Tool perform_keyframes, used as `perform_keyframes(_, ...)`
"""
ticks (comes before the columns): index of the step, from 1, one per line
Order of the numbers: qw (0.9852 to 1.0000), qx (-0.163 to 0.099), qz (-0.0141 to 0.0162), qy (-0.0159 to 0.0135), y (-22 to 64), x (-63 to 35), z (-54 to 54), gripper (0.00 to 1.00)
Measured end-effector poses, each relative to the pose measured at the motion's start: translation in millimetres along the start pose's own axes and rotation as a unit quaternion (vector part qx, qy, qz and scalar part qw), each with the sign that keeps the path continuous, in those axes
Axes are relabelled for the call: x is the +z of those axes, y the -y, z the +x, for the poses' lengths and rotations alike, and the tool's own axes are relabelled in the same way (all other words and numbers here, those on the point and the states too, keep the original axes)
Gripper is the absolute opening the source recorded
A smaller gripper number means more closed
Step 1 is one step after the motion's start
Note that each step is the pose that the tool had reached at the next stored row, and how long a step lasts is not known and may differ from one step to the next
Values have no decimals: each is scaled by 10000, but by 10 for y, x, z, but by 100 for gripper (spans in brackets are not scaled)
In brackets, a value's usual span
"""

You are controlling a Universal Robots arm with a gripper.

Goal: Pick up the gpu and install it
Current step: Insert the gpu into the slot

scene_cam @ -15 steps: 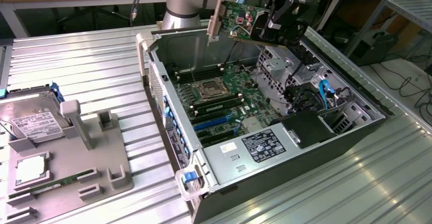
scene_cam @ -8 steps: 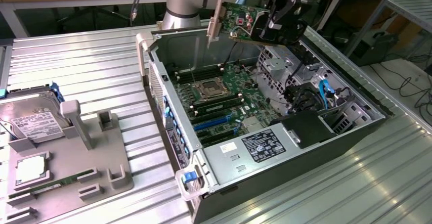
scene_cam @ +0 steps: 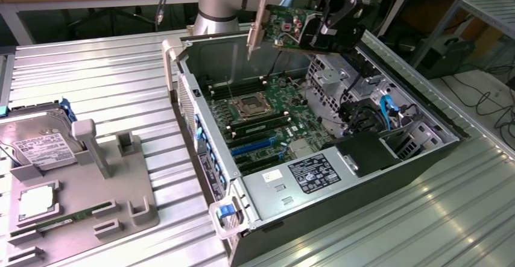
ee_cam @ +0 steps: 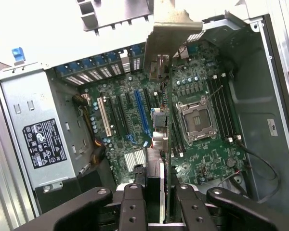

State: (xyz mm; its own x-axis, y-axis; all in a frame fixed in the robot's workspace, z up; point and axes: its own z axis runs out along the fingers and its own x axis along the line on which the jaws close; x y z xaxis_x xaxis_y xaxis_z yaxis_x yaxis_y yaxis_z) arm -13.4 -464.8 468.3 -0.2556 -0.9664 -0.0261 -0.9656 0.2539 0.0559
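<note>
Jaws grip the gpu [scene_cam: 281, 29] at its end away from the bracket [scene_cam: 255, 32]. The gripper [scene_cam: 326, 29] holds it on edge above the open computer case [scene_cam: 435, 158], we judge so its connector faces down. Our wrist view shows it edge-on over the motherboard [ee_cam: 197, 154], the blue slot [ee_cam: 141, 113] just aside; the exterior view shows its height.

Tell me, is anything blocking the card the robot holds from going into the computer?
Nothing visible is. The gripper holds the gpu in the air above the open case, and the blue slot on the motherboard below looks empty.
</note>
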Motion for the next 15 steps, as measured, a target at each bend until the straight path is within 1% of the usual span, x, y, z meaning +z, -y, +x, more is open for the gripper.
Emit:
perform_keyframes(4, 9998, -205, -5, -10, 1, 1, 2, 28)
perform_keyframes(6, 9996, -283, 2, -12, 1, 3, 2, 28)
perform_keyframes(7, 9995, -314, 16, -10, 1, 5, 2, 28)
perform_keyframes(8, 9994, -338, 38, -7, 1, 6, 3, 28)
perform_keyframes(11, 9991, -416, 113, 5, 1, 14, 2, 28)
perform_keyframes(12, 9989, -450, 143, 11, 2, 17, 2, 28)
perform_keyframes(14, 9984, -532, 175, 15, 3, 23, 2, 28)
perform_keyframes(15, 9982, -578, 179, 14, 3, 25, 2, 28)
